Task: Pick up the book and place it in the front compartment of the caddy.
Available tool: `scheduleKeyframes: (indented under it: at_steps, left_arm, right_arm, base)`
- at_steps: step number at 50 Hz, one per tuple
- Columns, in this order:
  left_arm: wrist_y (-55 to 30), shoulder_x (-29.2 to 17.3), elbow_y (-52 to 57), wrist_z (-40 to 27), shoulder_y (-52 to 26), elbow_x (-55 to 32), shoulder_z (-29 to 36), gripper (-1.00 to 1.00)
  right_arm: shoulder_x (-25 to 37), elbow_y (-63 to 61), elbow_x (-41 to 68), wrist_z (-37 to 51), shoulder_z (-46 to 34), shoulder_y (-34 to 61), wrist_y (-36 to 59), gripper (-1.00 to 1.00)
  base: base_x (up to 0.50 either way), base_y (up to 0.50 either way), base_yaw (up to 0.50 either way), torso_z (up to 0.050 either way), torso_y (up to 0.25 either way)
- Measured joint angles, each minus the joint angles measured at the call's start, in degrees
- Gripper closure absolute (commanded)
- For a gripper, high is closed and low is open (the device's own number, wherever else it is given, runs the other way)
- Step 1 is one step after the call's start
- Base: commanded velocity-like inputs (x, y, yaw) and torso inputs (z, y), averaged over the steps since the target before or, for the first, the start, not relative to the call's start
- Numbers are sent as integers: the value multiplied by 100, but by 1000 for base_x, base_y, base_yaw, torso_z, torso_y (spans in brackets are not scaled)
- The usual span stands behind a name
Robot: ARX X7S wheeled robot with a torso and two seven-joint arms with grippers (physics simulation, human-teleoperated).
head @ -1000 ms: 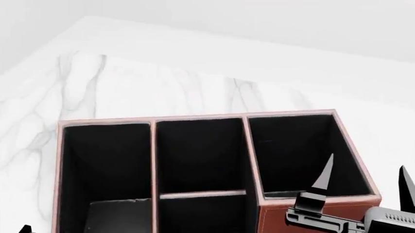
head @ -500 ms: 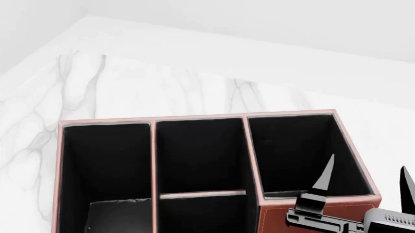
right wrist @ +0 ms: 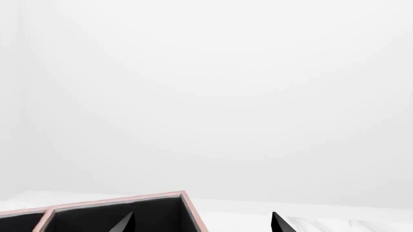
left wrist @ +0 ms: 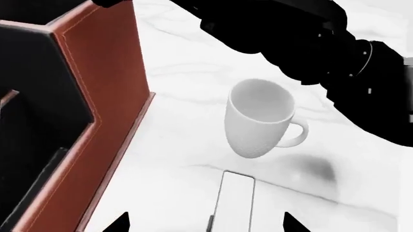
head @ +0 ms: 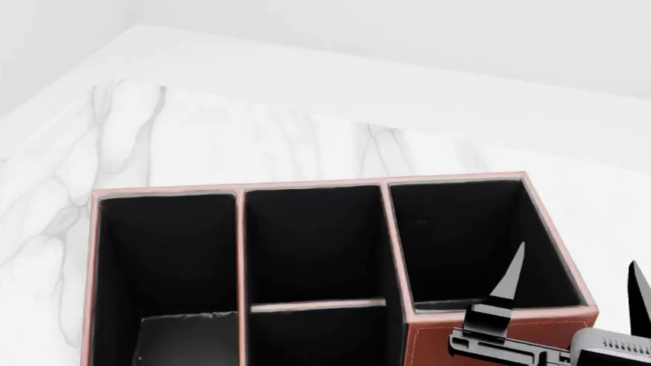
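From the head camera we look down into the caddy (head: 305,187), its reddish-brown walls and pinkish rims standing on a white marble table (head: 203,137). Three black-lined pockets run along its far side, and a low pinkish divider (head: 317,305) crosses the middle one, closing off the front compartment (head: 315,339) at the near edge of our view. Our right gripper (head: 575,278) hovers at the caddy's near right corner, its two pointed black fingers (head: 508,278) spread apart and pointing up with nothing between them; the right wrist camera shows the same two tips over a corner of the caddy's rim (right wrist: 129,198). In the left wrist camera, the left gripper (left wrist: 205,223) shows only its two black tips, set wide apart, and the book (left wrist: 233,203) lies on the marble between them, its white page edges toward us; we cannot tell whether either tip touches it. A white handled mug (left wrist: 259,118) stands just beyond the book, beside the caddy's outer wall (left wrist: 96,96), with the dark right arm (left wrist: 303,43) above it.
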Motion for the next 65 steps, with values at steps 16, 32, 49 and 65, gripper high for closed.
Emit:
scheduleKeyframes:
  at_steps: [16, 32, 49, 65]
  left_arm:
    - [711, -389, -46, 859, -159, 1172, 1086, -100]
    - [1360, -608, -336, 1367, -244, 2142, 1867, -100]
    - [1749, -663, -634, 1587, -295, 2747, 2390, -100]
    - [2049, -606, -963, 1654, -298, 3188, 2763, -100]
  right_arm:
    - [22, 29, 15, 34, -14, -16, -58, -100]
    - [50, 43, 18, 74, -41, -17, -87, -100]
    - [83, 52, 26, 109, -64, -33, -129, -100]
    - [110, 46, 64, 130, -89, -36, -130, -100]
  base:
    - [0, 0, 0, 0, 0]
    - [0, 0, 0, 0, 0]
    - [0, 0, 0, 0, 0]
    - [0, 0, 0, 0, 0]
